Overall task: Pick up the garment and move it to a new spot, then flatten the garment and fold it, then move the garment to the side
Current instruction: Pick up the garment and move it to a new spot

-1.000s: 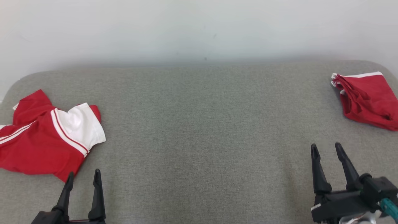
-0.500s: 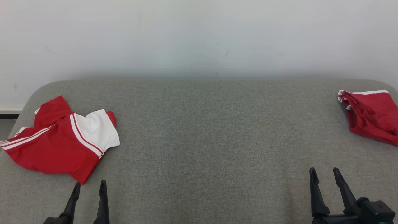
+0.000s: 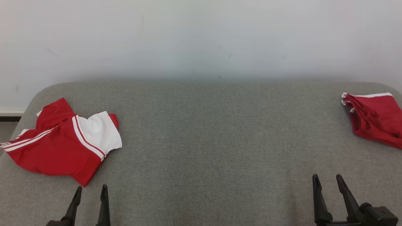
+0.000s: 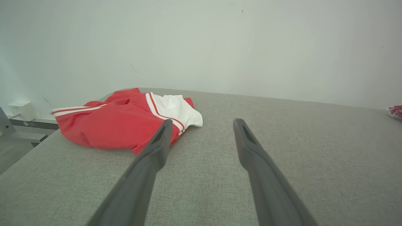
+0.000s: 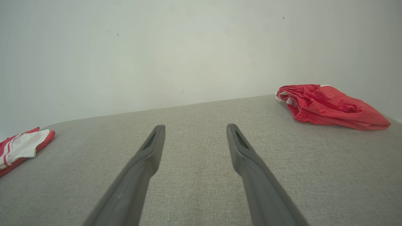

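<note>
A red garment with a white sleeve and white stripes (image 3: 59, 147) lies crumpled at the left of the grey fabric surface (image 3: 204, 141). My left gripper (image 3: 91, 188) stands open just to its near right, apart from it. In the left wrist view the same garment (image 4: 125, 122) lies ahead and to the left of the open left gripper (image 4: 202, 124). A second, all-red garment with white trim (image 3: 375, 119) lies bunched at the far right. My right gripper (image 3: 327, 178) is open and holds nothing, well short of it; the right wrist view shows the right gripper (image 5: 194, 127) and that red garment (image 5: 329, 106).
A pale wall runs behind the surface's far edge. The surface has rounded corners, and the striped garment lies close to its left edge. A white box (image 4: 22, 110) sits on a low ledge beyond that edge. Broad bare fabric lies between the two garments.
The whole picture has shifted down, so the camera has moved. Both grippers sit lower in the view and stay open. Neither garment has changed its lie.
</note>
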